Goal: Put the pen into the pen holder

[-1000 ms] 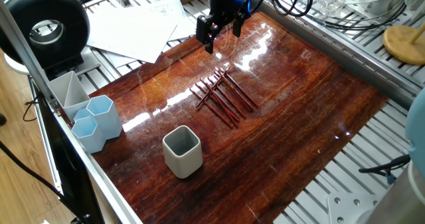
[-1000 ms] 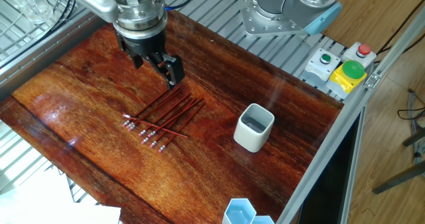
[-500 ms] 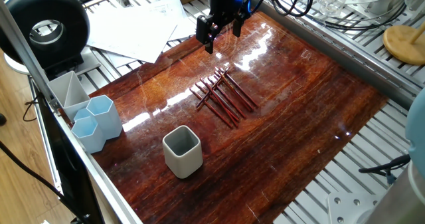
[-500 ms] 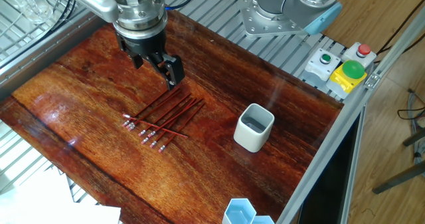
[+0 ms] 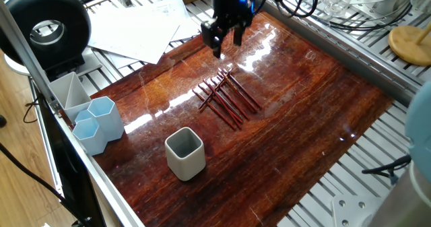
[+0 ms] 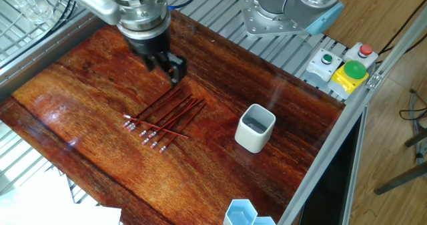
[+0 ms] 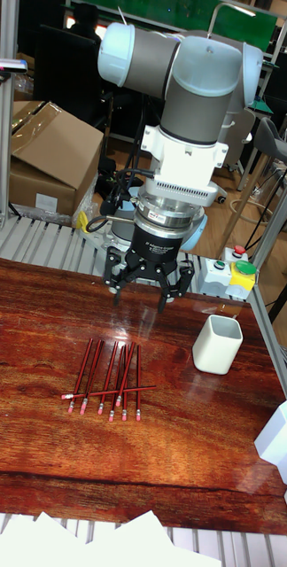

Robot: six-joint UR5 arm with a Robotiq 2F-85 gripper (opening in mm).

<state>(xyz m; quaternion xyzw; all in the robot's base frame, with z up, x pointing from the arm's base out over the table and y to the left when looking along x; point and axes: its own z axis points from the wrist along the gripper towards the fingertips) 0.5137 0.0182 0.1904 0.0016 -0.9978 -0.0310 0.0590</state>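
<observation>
1. Starting to close its fingers is what the pincer (image 5: 225, 40) has just done: against the frame half a second back, its two fingers sit closer together in both fixed views and it has edged slightly toward the pens. The jaws stand apart and hold nothing.
2. The arm is closing its empty fingers above the table, so the task is at its very start: no pen lifted, nothing delivered.
3. Lying flat on the wooden tabletop (image 5: 303, 119), the red pens (image 5: 225, 98) form a loose row just on the near side of the pincer, unmoved, and the pincer hangs above the wood without touching them.
4. Most pens run parallel. In the tall fixed view their long axes run near to far, with the pale capped ends (image 7: 111, 414) toward the near edge and the plain ends toward the pincer (image 7: 146, 285). One pen (image 7: 110, 391) lies crosswise over the others, running left to right.
5. Standing upright to the right of the pens in that view, well apart from them, is the off-white pen holder (image 7: 217, 344), mouth up and empty as far as can be seen.
</observation>
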